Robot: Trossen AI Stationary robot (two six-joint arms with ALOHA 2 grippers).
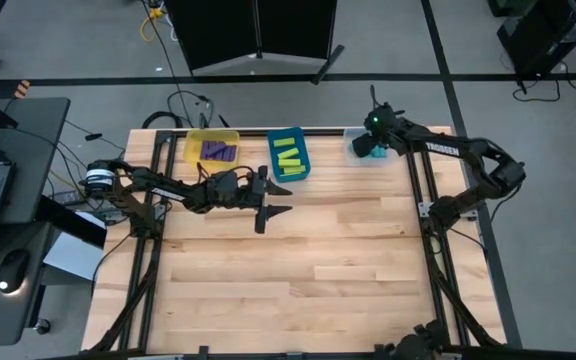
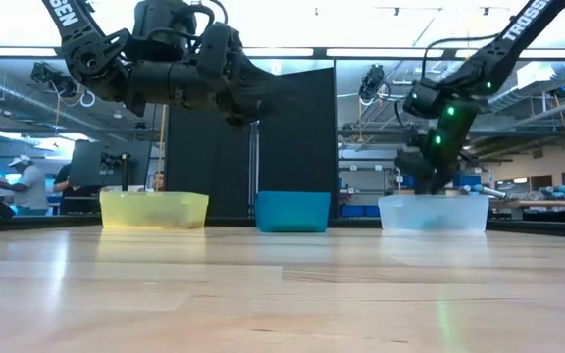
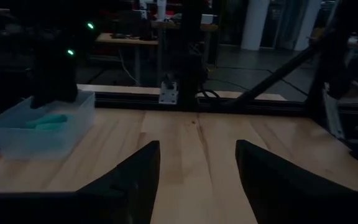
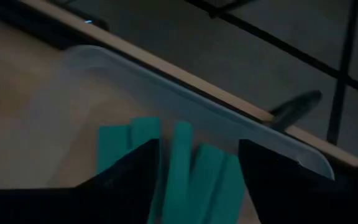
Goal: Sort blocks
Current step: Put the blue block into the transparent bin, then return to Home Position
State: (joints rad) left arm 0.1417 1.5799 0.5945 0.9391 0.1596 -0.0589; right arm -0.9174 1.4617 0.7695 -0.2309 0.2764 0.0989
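Looks like we're basically done here: purple blocks (image 1: 218, 152) sit in the yellow bin (image 1: 194, 140), lime blocks (image 1: 289, 156) in the blue bin (image 1: 290, 133), cyan blocks (image 4: 185, 165) in the clear bin (image 4: 166, 87), and we see nothing loose on the counter (image 1: 298, 260). Our right claw (image 1: 373, 140) hangs open over the clear bin, gripping nothing. Left claw (image 1: 273, 197) hovers open and empty mid-counter, near the blue bin

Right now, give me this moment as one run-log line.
right gripper: open over clear bin, cyan blocks inside | left gripper: open, empty, above table | purple blocks: yellow bin | green blocks: blue bin
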